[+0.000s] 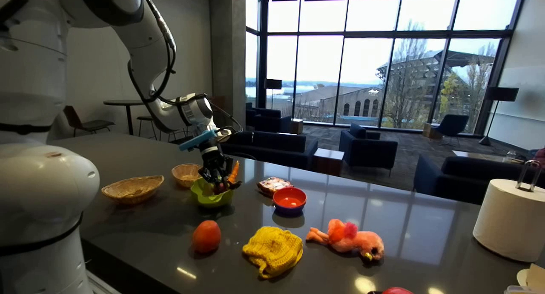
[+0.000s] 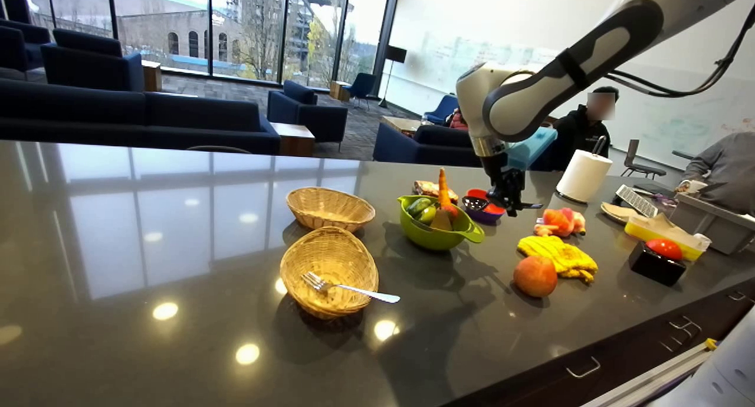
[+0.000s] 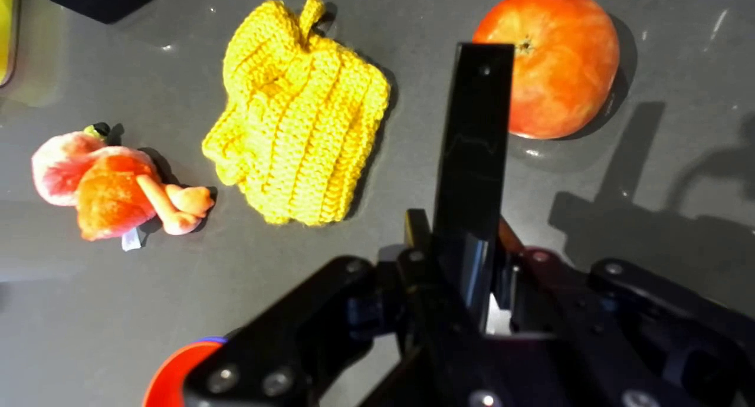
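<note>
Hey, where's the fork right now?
In an exterior view, the fork is just left of center, its tines inside the nearer wicker basket and its handle sticking out over the right rim, with the green bowl farther back to the right.

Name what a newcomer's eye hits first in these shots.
Probably the yellow knitted cloth, bright on the glossy grey counter beside a round orange fruit. Next, the black two-fingered gripper over the counter, jaws shut on a flat black handle. Then the lime-green bowl beside two woven tan baskets, a tapered orange carrot jutting above its rim.
</note>
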You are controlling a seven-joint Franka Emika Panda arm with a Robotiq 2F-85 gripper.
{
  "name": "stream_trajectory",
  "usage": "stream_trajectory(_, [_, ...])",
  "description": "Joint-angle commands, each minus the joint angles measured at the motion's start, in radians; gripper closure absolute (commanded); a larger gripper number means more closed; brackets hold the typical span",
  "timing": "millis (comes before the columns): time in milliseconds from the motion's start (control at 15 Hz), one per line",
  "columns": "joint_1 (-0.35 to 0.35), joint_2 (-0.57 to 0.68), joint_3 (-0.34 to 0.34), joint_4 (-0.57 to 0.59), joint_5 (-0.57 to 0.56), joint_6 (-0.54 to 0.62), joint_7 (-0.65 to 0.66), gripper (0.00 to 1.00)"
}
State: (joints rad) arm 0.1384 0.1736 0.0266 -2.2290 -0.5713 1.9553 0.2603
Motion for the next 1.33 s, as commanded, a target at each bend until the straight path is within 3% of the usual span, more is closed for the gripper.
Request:
stream_trajectory(0, [0.011, -0.044, 0.022, -0.05, -0.029, -0.017, 0.025, 0.94])
stream_trajectory(1267, [0.083, 0.008, 0.096, -0.024, -0.028, -0.143, 0.072, 0.94])
